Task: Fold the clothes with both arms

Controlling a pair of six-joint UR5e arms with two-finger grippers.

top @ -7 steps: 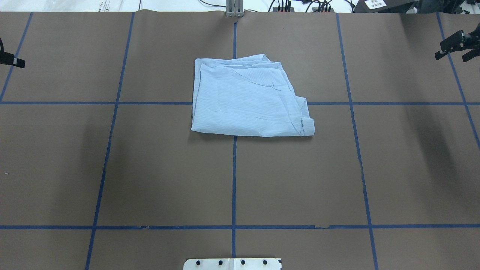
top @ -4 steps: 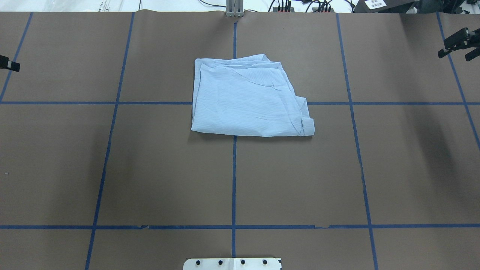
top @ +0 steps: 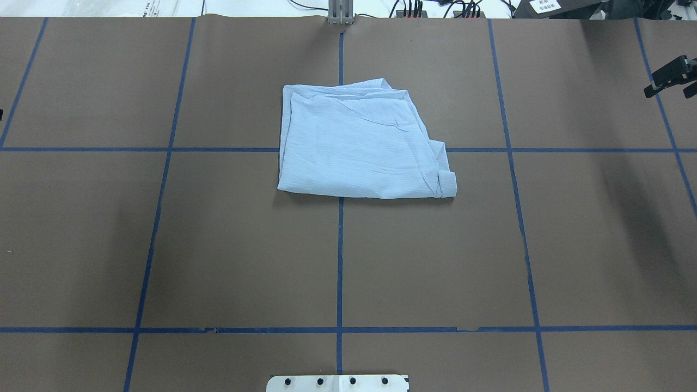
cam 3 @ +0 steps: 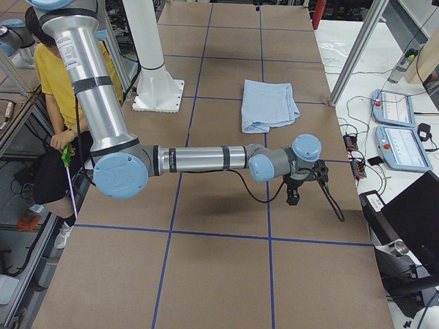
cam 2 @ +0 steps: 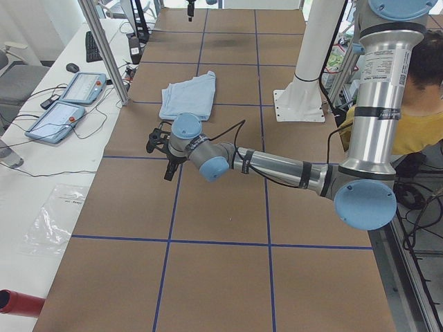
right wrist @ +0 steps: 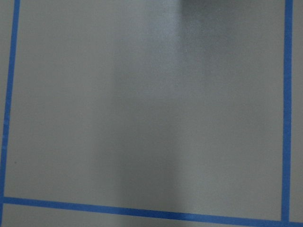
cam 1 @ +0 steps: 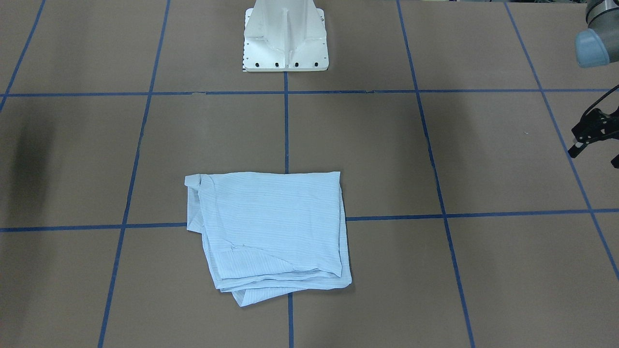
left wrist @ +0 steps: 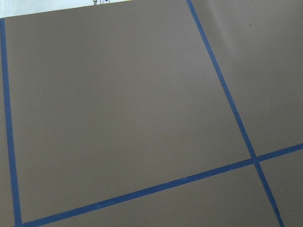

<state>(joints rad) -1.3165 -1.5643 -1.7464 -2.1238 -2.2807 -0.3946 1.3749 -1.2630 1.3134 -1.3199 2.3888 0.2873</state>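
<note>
The light blue striped shirt (top: 362, 144) lies folded into a rough rectangle at the table's middle; it also shows in the front-facing view (cam 1: 273, 227). No gripper touches it. My right gripper (top: 668, 90) hovers at the far right edge of the overhead view, fingers apart and empty. My left gripper (cam 1: 592, 152) is at the right edge of the front-facing view, fingers apart and empty, and has nearly left the overhead view. Both wrist views show only bare brown table with blue tape lines.
The brown table cover (top: 228, 245) carries a grid of blue tape lines. The white pedestal base (cam 1: 285, 36) stands at the robot's side. Tablets and cables (cam 2: 69, 100) lie beyond the table's far edge. A person in yellow (cam 3: 51, 82) sits behind the robot.
Both grippers have drawn outward toward the table's ends. The left one has almost left the overhead view. The shirt has not moved.
</note>
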